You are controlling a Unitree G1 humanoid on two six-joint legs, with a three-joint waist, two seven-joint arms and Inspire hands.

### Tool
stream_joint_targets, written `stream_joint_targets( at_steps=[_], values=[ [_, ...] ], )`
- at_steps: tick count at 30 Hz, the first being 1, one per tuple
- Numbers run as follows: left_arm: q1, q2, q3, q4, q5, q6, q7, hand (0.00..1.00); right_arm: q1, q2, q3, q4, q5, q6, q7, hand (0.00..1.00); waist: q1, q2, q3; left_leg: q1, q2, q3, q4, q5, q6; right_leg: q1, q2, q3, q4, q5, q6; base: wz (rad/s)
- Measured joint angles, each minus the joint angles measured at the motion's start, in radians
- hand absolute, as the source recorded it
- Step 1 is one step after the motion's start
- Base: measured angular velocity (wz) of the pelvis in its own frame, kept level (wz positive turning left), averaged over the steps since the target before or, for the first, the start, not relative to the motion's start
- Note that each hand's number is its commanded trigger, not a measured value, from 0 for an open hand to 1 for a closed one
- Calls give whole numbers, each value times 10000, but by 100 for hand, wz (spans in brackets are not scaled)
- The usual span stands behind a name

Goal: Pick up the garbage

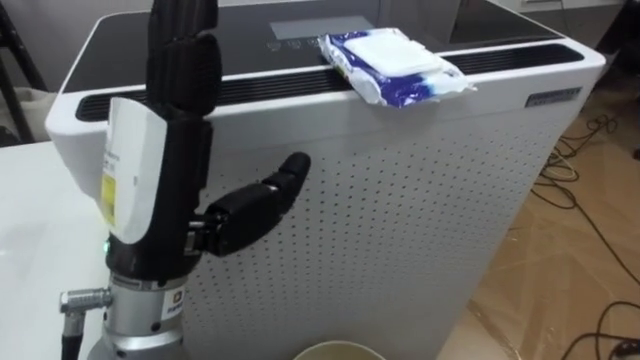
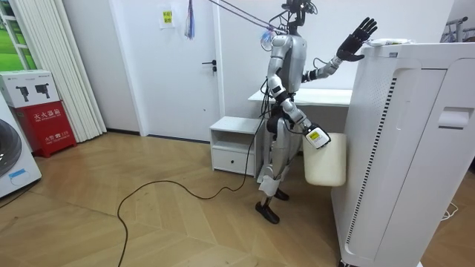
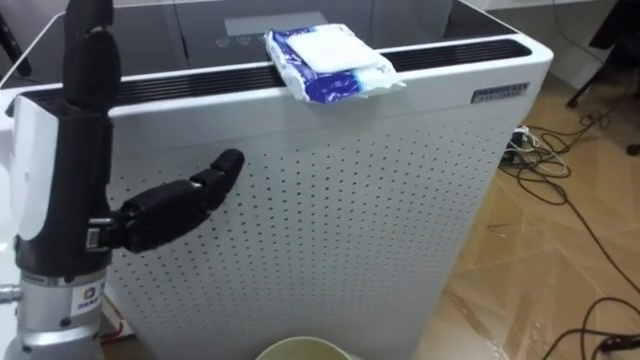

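A blue and white soft packet (image 1: 395,65) (image 3: 330,62) lies flat on the top front edge of a tall white appliance (image 1: 400,220) (image 2: 401,148). I stand right in front of this appliance. My left hand (image 1: 160,170) (image 3: 60,170) (image 2: 356,38) is raised upright before its perforated front, open, fingers straight up and thumb out to the right. It is to the left of the packet and apart from it. My right hand (image 2: 315,137) hangs low at my side, holding a cream bin (image 2: 324,159) by its rim off the floor. The bin's rim (image 1: 338,350) shows below me.
A white desk (image 2: 319,96) stands behind me, with a low white cabinet (image 2: 234,144) beside it. Cables (image 1: 590,200) lie on the wooden floor to the right of the appliance. A red box (image 2: 44,122) stands by the far wall.
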Motion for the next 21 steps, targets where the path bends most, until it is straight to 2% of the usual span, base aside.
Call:
stream_joint_targets(
  at_steps=[4,10,14,16,21],
  values=[
    [-1,312,-93,-305,0,152,1,0,5,-58,113,0,2,0,73,100,-7,86,25,9,6,-29,-1,0,0,101,20,-20,-162,57,9,2],
    [-1,431,-153,-376,161,151,-1,0,4,-118,113,-1,-71,0,139,100,-74,361,48,30,10,-35,-34,5,-5,122,21,-16,-161,57,9,0],
    [-1,659,-157,-379,462,152,-26,0,4,-143,114,-2,-72,0,224,100,-131,405,33,54,17,-33,-51,9,-12,127,25,-14,-161,56,8,0],
    [-1,853,-161,-379,655,173,-27,0,4,-221,115,-2,-104,0,339,100,-187,415,43,123,15,-20,-79,9,-12,182,24,-9,-169,56,9,0],
    [-31,1049,-172,-412,866,210,-64,0,3,-221,100,-55,-674,0,362,100,-333,465,73,192,16,17,-115,10,-11,223,31,48,-165,55,10,0]
  ],
)
